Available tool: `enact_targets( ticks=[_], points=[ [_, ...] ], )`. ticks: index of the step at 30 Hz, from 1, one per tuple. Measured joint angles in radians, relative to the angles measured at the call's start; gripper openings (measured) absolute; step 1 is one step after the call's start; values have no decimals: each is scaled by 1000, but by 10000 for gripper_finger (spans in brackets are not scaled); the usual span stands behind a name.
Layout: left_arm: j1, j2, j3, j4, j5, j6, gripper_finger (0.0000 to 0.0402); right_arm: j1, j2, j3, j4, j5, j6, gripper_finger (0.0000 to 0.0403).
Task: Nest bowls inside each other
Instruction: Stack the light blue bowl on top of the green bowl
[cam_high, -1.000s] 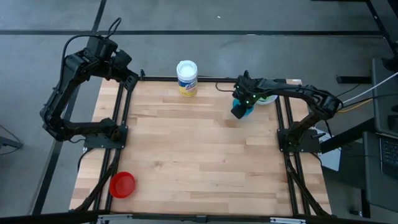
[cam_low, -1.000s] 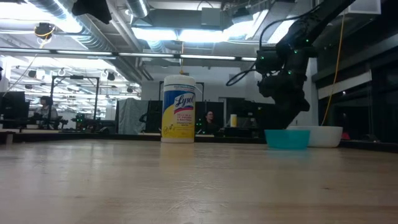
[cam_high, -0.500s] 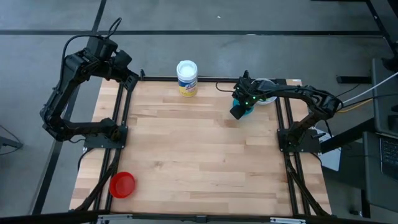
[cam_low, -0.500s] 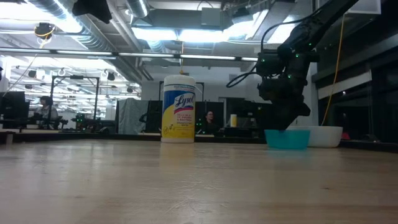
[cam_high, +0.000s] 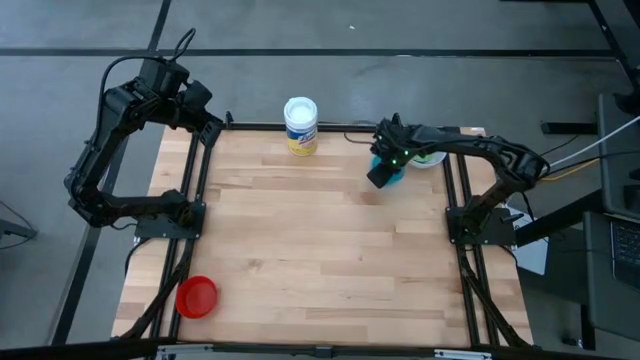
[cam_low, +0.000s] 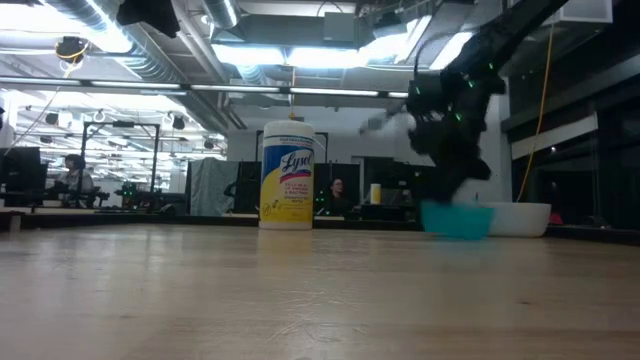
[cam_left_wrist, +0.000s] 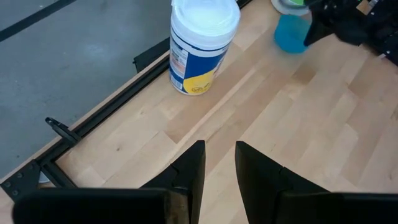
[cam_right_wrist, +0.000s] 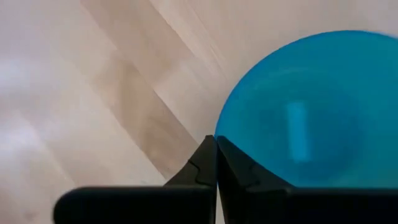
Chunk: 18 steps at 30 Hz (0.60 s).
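Overhead view of a wooden counter (cam_high: 320, 250) with a dark arm on each side. The right hand (cam_high: 381, 176) sits over a light blue bowl (cam_high: 397, 178) near the far right corner, beside a white bowl (cam_high: 432, 159). A white container (cam_high: 300, 125) stands at the far edge. A red bowl (cam_high: 197, 296) lies at the near left corner. The left hand (cam_high: 213, 127) waits at the far left corner.

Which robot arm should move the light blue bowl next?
The right one. Its hand is already shut on the light blue bowl's rim, while the left hand waits far off at the table's opposite corner.
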Motion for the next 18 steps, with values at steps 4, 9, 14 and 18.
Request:
enact_targets(
  ticks=[4,9,14,18],
  points=[
    [0,0,0,0,0,0,84,2,-5,150,-79,3,-50,1],
    [0,0,0,0,0,0,84,-32,-5,336,-210,49,-116,1],
    [0,0,0,0,0,7,84,-85,-6,458,-388,130,-187,1],
    [0,0,0,0,0,9,84,-133,-6,481,-484,173,-231,0]
  ],
)
